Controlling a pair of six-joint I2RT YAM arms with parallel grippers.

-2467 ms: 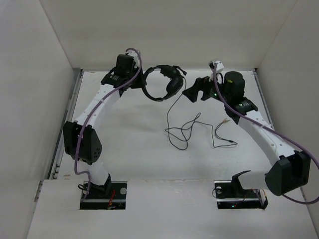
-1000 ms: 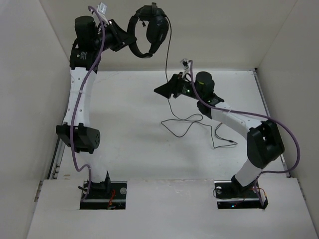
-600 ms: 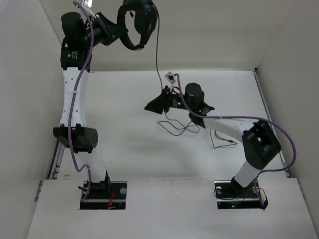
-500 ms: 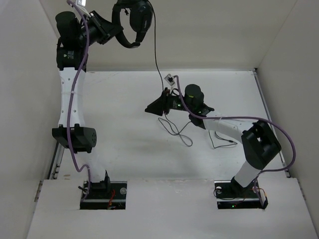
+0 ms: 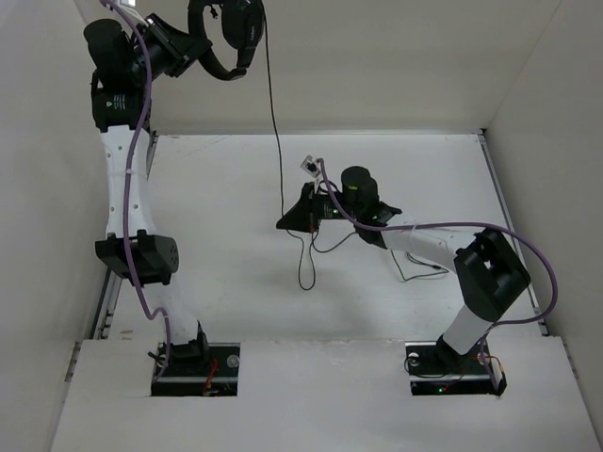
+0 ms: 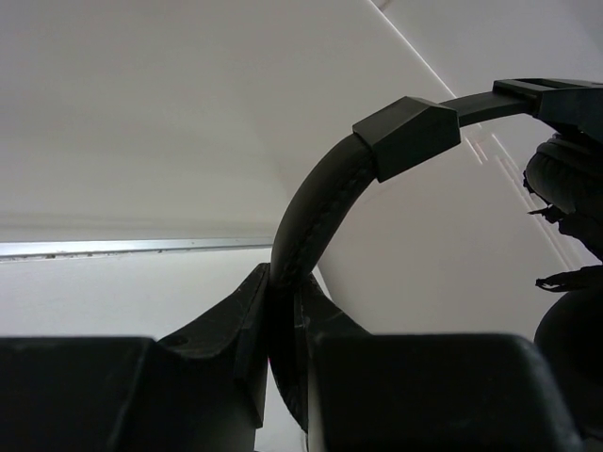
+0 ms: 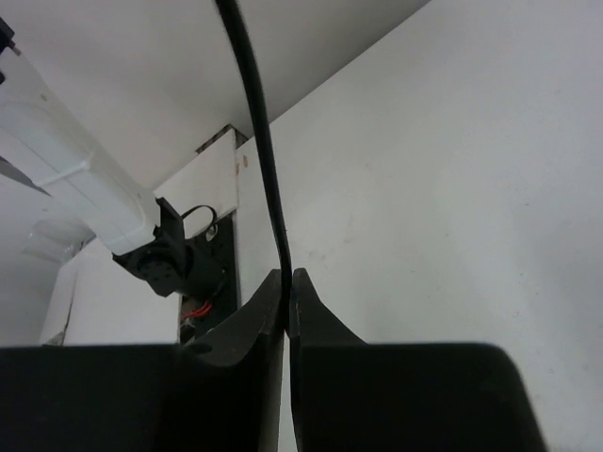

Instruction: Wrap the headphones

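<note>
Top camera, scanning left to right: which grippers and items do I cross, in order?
left gripper → headphones → right gripper → right arm's elbow

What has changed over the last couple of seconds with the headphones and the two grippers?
The left gripper carried the headphones high, up and to the left, pulling the cable straight. The right gripper moved left toward mid-table and closed on the cable. Unchanged: the left grip on the headband, and the cable's far end on the table.
</note>
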